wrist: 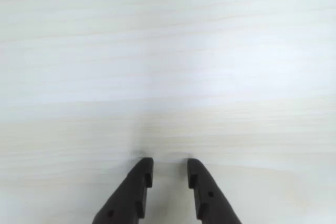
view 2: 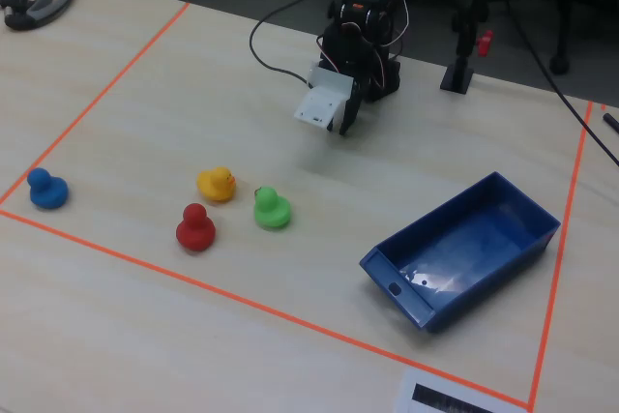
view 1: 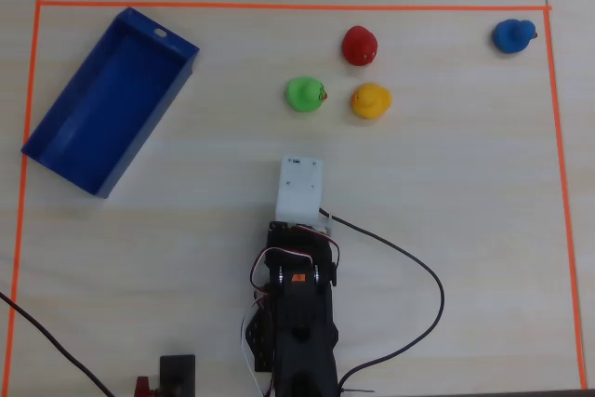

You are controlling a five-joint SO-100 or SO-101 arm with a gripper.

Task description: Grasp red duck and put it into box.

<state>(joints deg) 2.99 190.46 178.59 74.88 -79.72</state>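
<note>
My fingers (wrist: 169,174) hovering slightly spread over bare pale wood bench (view 1: 446,192), gripping nothing. Small glossy red rubber duck (view 1: 359,46) sitting beyond green duck (view 1: 305,94) and yellow duck (view 1: 370,100), well apart from shallow blue plastic box (view 1: 65,137). Risk: reaching between close neighbours, nudging them or pinching wrong one. Orange tape (view 1: 279,6) bordering workspace.

So my arm (view 1: 296,323) is folded up at 6 o'clock in the overhead view, white wrist block (view 1: 300,192) aimed toward 12. Gripper (wrist: 169,170) points down, jaws only a narrow gap apart, nothing between them.
</note>
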